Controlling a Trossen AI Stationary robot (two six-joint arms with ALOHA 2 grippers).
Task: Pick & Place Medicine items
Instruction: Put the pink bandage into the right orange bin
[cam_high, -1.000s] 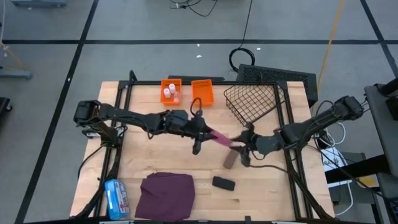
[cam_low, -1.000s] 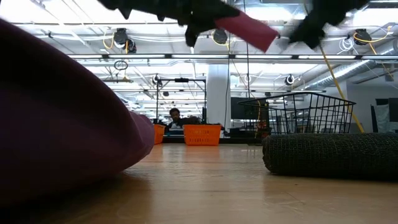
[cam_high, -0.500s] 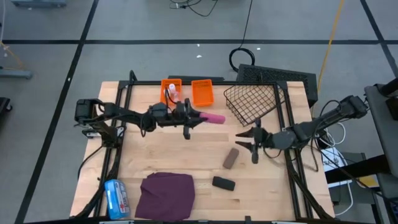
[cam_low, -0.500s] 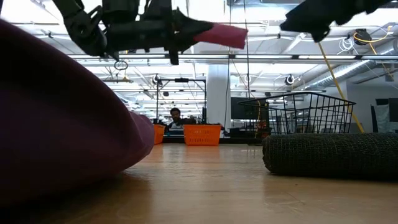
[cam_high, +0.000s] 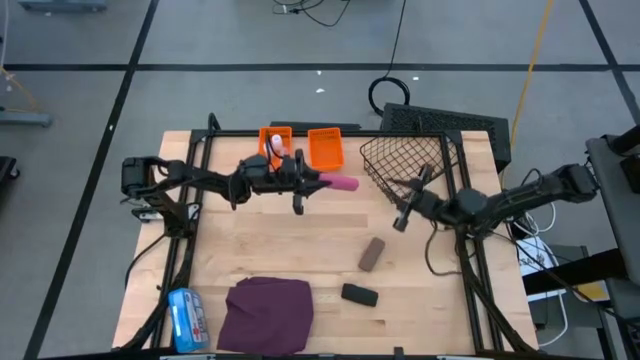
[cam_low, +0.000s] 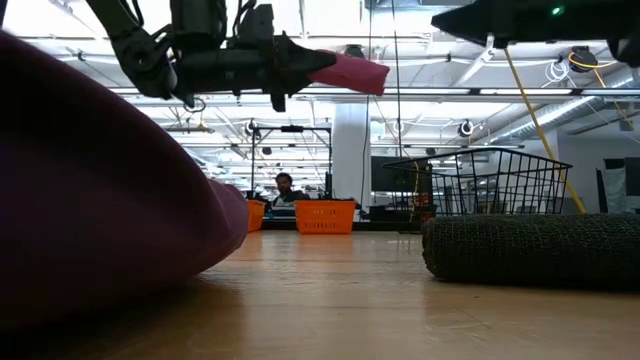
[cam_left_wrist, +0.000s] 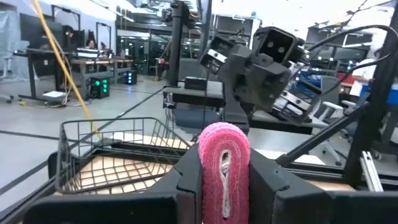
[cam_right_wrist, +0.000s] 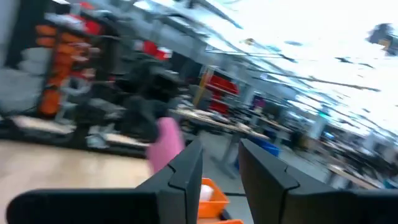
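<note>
My left gripper (cam_high: 318, 181) is shut on the pink tube (cam_high: 342, 184) and holds it in the air just near of the two orange bins (cam_high: 325, 148). One bin (cam_high: 275, 147) holds tiny white bottles. In the low view the tube (cam_low: 350, 72) sticks out level from the left gripper (cam_low: 295, 62). My right gripper (cam_high: 408, 200) is nearly shut and empty, raised beside the wire basket (cam_high: 410, 165). The grey-brown oblong (cam_high: 371, 254) and the black oblong (cam_high: 359, 294) lie flat on the table. My left gripper pinches the pink tube (cam_left_wrist: 224, 149) between its two fingers (cam_left_wrist: 186, 180), which stand on either side of it. The fingers come level from the table's left. The tube is lifted clear, lies about level, and its free end (cam_high: 350, 185) points toward the table's right.
A purple cloth (cam_high: 268, 312) and a blue-and-white packet (cam_high: 187, 318) lie at the near edge. The black wire basket stands at the far right. In the low view the cloth (cam_low: 100, 190) and a dark oblong (cam_low: 530, 250) fill the foreground. A person sits far behind the table.
My left gripper has carried the pink tube from mid-table toward the far edge and a little left, up to the orange bins, keeping it about level. My right gripper, which stood at the tube's free end, has drawn away toward the right and far side, beside the basket.
</note>
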